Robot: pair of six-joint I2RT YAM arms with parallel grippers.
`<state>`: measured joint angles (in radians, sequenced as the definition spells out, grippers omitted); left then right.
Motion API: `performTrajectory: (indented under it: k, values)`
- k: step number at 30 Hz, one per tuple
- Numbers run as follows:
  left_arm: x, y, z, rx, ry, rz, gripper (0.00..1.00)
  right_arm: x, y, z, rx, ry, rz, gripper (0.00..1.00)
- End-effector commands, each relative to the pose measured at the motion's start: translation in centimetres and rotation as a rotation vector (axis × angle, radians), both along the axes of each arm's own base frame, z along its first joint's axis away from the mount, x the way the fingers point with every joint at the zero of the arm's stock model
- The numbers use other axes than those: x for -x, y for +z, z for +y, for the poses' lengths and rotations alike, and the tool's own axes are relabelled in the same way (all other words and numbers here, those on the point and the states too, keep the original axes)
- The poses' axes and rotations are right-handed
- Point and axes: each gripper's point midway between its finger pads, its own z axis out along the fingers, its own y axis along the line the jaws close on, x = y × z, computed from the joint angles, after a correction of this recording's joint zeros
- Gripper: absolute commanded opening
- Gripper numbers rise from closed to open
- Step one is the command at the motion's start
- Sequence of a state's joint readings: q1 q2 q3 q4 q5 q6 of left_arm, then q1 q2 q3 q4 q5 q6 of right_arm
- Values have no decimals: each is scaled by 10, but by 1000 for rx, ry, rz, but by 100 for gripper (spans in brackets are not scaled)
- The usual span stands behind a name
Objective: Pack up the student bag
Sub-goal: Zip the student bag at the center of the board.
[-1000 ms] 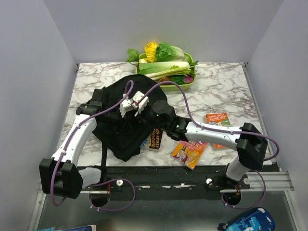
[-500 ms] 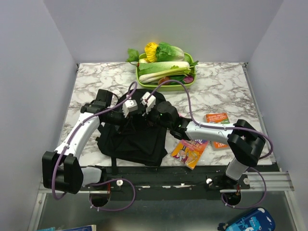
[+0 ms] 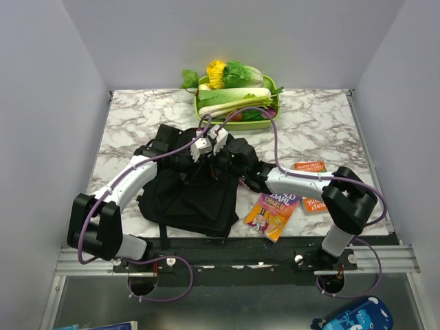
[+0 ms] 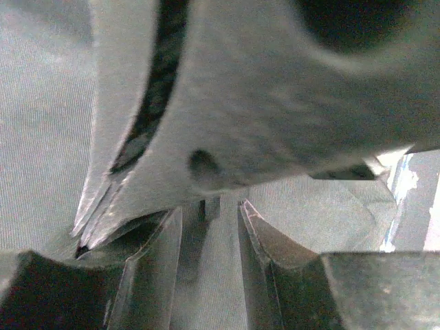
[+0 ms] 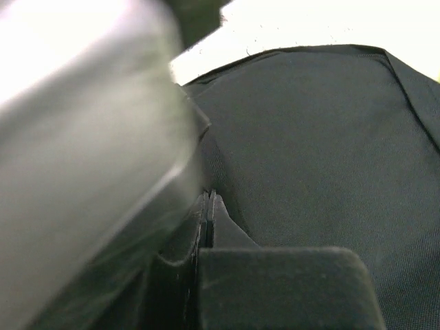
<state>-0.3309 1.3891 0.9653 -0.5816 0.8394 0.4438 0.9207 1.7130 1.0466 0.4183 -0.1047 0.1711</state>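
**Student bag** [image 3: 189,199]: black, slumped on the marble table [image 3: 323,130]. It lies directly beneath both pincers, with its upper edge at their tips.

**Left gripper** [image 4: 210,213]: jaws narrow, with grey lining showing through the slim gap. Cannot tell whether any cloth is caught.

**Right gripper** [image 5: 208,201]: jaws pressed together, tips against a fold of black fabric. It sits just beside the left gripper.

**Picture book** [image 3: 273,213]: flat on the table, to the right of the right gripper and beside the bag.

**Orange book** [image 3: 311,169]: farther right, apart from the bag.

**Vegetable tray** [image 3: 273,115]: beyond both pincers, at the far edge.

**Step, as judged:** working the bag's mouth open; the books visible are not yet packed.

**Next move calls for:** parting the opening, with one pincer holding the rim so the other can fetch a book.
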Motion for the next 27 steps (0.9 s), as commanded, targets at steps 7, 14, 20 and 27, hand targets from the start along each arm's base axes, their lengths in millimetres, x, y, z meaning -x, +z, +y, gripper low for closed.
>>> performTrajectory:
  k: [7, 14, 20, 27]
  values:
    - [8, -31, -19, -71, -62, -31, 46, -27, 11, 4, -213, 58, 272, 1]
    - [12, -42, -9, -127, -61, -45, 47, -33, 3, -15, -247, 67, 367, 47]
    - [0, -56, -4, -197, -30, -80, 47, -34, 7, -20, -255, 69, 361, 46]
    - [-10, -60, -10, -208, -31, -91, 51, -31, 0, -34, -241, 28, 366, 44]
